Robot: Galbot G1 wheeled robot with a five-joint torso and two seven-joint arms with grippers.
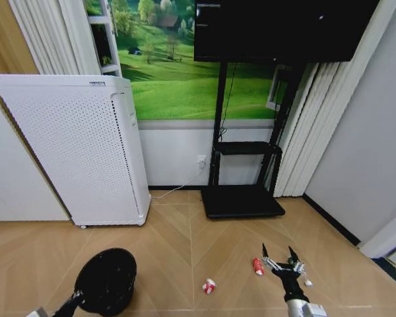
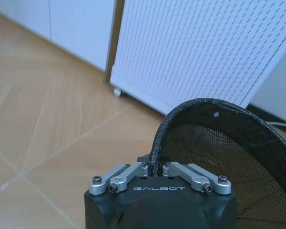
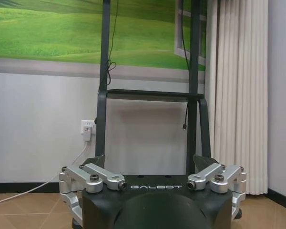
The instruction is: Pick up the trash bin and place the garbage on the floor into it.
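The black mesh trash bin [image 1: 107, 281] is at the lower left of the head view, over the herringbone floor [image 1: 185, 244]. My left gripper [image 1: 78, 299] is shut on its near rim. The left wrist view shows the fingers pinching the rim of the trash bin [image 2: 219, 143] from both sides, at my left gripper [image 2: 155, 166]. My right gripper [image 1: 278, 252] hangs open at the lower right, with nothing between its fingers [image 3: 150, 161]. Garbage lies on the floor: a crushed red-and-white can [image 1: 209, 286], a small red piece [image 1: 257, 266] just left of the right gripper, and a pale item [image 1: 308, 282] partly hidden beside that wrist.
A tall white perforated appliance [image 1: 72, 145] stands against the wall at the left, close behind the bin [image 2: 195, 47]. A black TV stand [image 1: 241, 198] with a flat base fills the middle back, seen also as the stand [image 3: 148, 95]. A grey wall closes the right side.
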